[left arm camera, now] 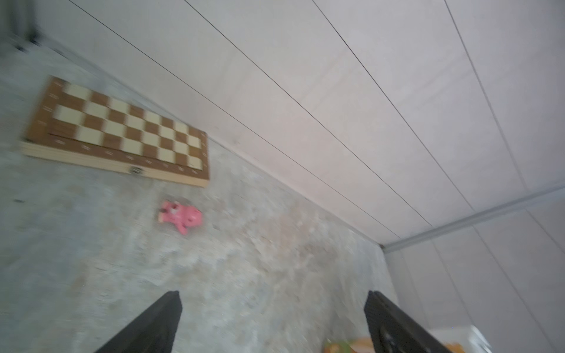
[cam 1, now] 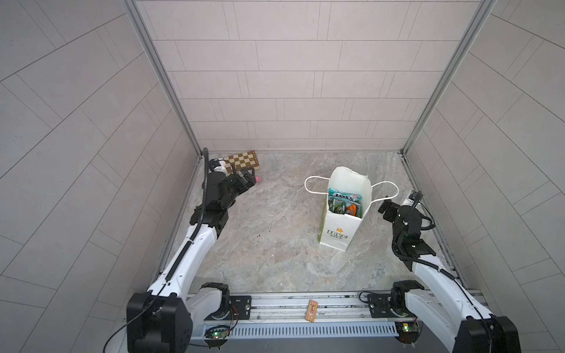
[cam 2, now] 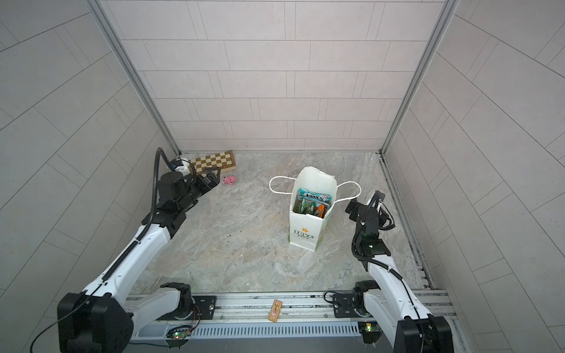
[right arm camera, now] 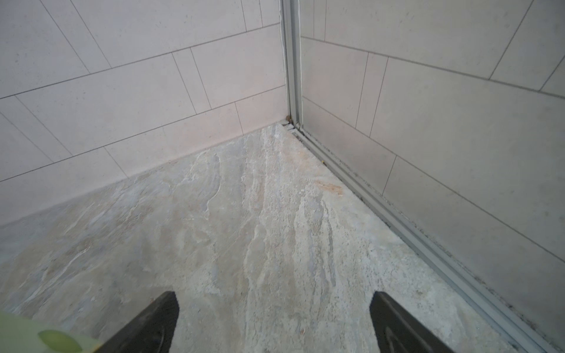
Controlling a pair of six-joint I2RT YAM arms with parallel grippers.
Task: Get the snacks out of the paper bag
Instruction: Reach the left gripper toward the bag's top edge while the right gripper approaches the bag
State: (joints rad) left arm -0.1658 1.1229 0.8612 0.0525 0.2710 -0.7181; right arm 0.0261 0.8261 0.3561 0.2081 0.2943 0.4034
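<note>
The white paper bag (cam 1: 334,232) (cam 2: 305,235) stands upright right of centre on the stone floor, mouth open and cord handles spread to both sides. Several glossy snacks (cam 1: 345,202) (cam 2: 312,201) sit inside it: a teal packet on top, with green and orange ones beside it. My left gripper (cam 1: 248,179) (cam 2: 214,176) (left arm camera: 272,305) hovers open and empty near the far left corner, well away from the bag. My right gripper (cam 1: 385,207) (cam 2: 351,207) (right arm camera: 273,305) is open and empty just right of the bag, beside a handle loop. A green-printed edge of the bag (right arm camera: 30,336) shows in the right wrist view.
A wooden chessboard box (cam 1: 243,159) (cam 2: 215,160) (left arm camera: 122,131) lies against the back wall at the left. A small pink toy (cam 2: 229,179) (left arm camera: 182,215) lies in front of it, by the left gripper. A small wooden tile (cam 1: 312,310) rests on the front rail. Walls close three sides.
</note>
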